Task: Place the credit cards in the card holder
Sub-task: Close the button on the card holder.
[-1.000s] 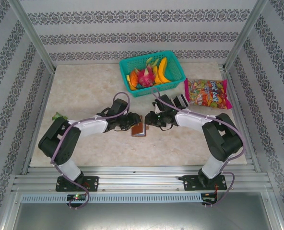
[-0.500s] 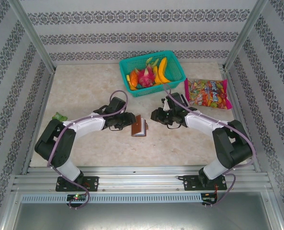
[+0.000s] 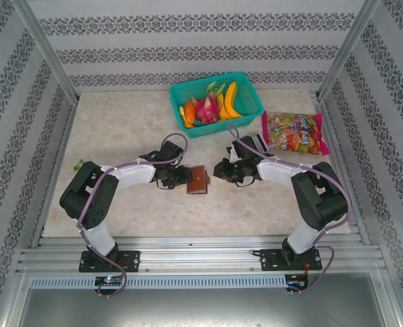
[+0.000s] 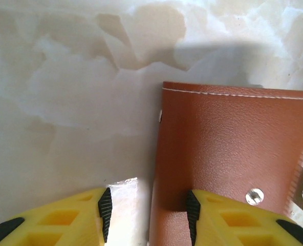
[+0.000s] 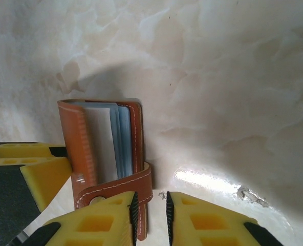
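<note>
- Left gripper (image 4: pixel 147 218): jaws wide apart, clamping nothing, one fingertip (image 4: pixel 228 220) over the brown cover (image 4: pixel 233 138). Press down to pin it.
- Card holder (image 3: pixel 198 180) lies on the counter (image 3: pixel 120 129) between both arms, ajar.
- Right gripper (image 5: pixel 150 215): jaws nearly closed at the snap tab (image 5: pixel 115 187); grip unclear. Lift gently.

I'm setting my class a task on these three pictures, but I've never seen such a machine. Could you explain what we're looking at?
Two robot arms are bolted at a table's near edge. The overhead picture looks down on both; the other two come from cameras on each wrist. On the table are a green fruit basket, a sweets bag and a brown card holder between the arms. The left pincer is open, straddling the holder's edge. The right pincer is nearly closed at its snap tab; whether it grips is unclear.
</note>
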You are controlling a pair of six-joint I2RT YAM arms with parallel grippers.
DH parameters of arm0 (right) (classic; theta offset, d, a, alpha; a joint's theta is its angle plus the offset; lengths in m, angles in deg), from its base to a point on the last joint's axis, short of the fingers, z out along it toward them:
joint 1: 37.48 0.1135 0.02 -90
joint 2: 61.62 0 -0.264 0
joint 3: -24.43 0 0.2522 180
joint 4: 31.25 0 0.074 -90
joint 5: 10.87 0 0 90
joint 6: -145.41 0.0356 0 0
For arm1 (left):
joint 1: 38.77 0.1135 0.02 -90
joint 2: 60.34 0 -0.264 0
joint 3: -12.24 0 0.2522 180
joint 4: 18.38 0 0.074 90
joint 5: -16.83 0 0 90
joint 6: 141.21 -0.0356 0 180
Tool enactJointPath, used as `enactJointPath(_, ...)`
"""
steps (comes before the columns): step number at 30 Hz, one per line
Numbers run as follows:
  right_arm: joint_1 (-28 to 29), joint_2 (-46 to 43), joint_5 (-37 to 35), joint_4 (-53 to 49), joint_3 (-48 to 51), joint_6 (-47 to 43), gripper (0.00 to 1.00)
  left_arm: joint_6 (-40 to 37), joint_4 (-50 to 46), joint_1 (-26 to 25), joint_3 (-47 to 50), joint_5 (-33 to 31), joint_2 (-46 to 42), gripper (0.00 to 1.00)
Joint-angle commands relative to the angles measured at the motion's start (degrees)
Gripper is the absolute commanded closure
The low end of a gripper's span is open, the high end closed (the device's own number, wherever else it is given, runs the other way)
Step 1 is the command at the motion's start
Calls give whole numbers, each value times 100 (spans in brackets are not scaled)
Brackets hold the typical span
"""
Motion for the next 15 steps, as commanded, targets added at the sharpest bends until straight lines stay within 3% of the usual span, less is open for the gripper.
enactJointPath(1,85,126,186,136,41,-69,78,-163,-263,-122,-132,-74,171,54)
enactJointPath(15,251,380,484,301,-217,-54,83,-53,-215,-301,-60,-330,327,56)
